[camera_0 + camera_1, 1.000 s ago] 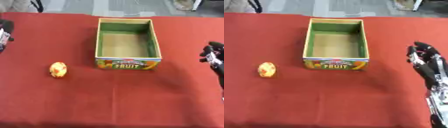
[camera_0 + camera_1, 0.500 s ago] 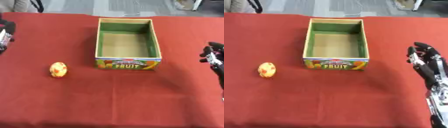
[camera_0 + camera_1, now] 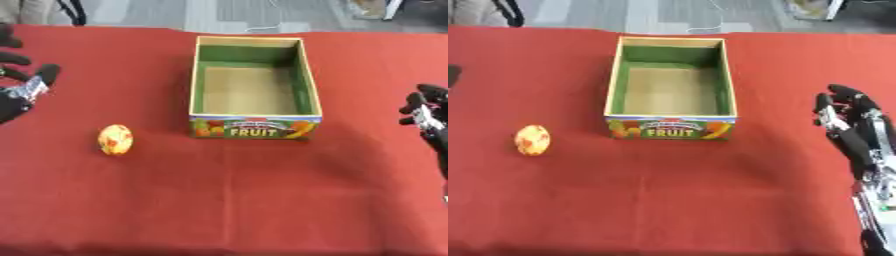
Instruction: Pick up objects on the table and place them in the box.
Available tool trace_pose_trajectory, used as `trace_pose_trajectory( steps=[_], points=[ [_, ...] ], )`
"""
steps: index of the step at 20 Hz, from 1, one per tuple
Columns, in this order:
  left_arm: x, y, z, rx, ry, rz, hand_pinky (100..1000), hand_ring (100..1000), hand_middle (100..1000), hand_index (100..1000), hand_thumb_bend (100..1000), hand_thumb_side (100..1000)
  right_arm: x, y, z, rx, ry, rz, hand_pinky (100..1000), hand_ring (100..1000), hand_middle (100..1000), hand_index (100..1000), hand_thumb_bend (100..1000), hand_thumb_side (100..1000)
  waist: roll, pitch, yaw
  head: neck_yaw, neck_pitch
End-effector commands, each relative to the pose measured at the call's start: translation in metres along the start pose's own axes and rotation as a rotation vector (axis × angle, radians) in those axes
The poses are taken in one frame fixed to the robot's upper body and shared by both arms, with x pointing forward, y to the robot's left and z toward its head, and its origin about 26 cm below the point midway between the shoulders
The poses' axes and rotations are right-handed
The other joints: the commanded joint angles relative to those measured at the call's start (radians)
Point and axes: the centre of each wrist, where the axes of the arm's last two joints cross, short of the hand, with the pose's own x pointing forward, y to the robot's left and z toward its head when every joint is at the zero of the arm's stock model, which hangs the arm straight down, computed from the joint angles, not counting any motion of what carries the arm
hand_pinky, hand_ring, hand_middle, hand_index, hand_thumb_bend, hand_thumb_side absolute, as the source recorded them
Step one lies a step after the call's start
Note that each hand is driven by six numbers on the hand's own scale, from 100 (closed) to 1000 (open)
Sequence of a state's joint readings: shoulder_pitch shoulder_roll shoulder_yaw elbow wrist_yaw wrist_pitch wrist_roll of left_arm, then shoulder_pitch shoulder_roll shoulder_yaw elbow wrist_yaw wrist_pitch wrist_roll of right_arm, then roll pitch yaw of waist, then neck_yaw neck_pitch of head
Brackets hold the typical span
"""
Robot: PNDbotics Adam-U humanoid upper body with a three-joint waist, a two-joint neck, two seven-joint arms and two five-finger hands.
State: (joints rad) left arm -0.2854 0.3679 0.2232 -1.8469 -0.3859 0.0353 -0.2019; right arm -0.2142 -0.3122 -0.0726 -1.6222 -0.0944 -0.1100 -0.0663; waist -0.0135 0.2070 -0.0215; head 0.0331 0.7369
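Nothing's in the fruit box (image 3: 254, 85) yet: one yellow-red fruit (image 3: 115, 139) waits left of it, left hand (image 3: 19, 89) and right hand (image 3: 846, 122) both relaxed, holding nothing.

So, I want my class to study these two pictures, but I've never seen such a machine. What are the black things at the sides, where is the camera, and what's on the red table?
Both pictures come from a two-eyed camera in a robot's head, looking down at the same moment. The black shapes are its hands: the left hand at the left edge, the right hand at the right, both open and holding nothing. On the red table stands an open cardboard box marked FRUIT, green inside, with nothing visible in it. To its left lies a small yellow-and-red fruit-like object, apart from the box and untouched.
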Motion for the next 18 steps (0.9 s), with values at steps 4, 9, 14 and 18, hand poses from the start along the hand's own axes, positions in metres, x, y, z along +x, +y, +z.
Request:
trace_pose_trajectory(
  steps=[4, 9, 14, 18],
  points=[
    [0.021, 0.002, -0.021, -0.282, -0.033, -0.483, 579, 625, 641, 794, 745, 173, 0.006, -0.003, -0.004, 0.008, -0.022, 0.017, 556, 620, 618, 788, 256, 412, 0.001, -0.017, -0.007, 0.003, -0.001],
    [0.024, -0.012, -0.03, -0.445, -0.027, -0.609, 570, 613, 625, 785, 778, 208, 0.005, -0.003, -0.003, 0.01, -0.02, 0.016, 556, 620, 618, 789, 255, 412, 0.001, -0.017, -0.013, 0.005, -0.001],
    [0.017, -0.023, -0.035, -0.536, -0.007, -0.614, 569, 614, 616, 785, 781, 213, 0.005, -0.003, -0.004, 0.011, -0.021, 0.015, 556, 620, 618, 789, 255, 412, 0.001, -0.018, -0.014, 0.006, -0.002],
    [0.009, -0.031, -0.035, -0.584, 0.02, -0.613, 578, 641, 658, 801, 763, 218, 0.005, -0.002, -0.004, 0.013, -0.018, 0.014, 556, 620, 618, 788, 254, 412, 0.001, -0.018, -0.015, 0.007, -0.002]
  ],
)
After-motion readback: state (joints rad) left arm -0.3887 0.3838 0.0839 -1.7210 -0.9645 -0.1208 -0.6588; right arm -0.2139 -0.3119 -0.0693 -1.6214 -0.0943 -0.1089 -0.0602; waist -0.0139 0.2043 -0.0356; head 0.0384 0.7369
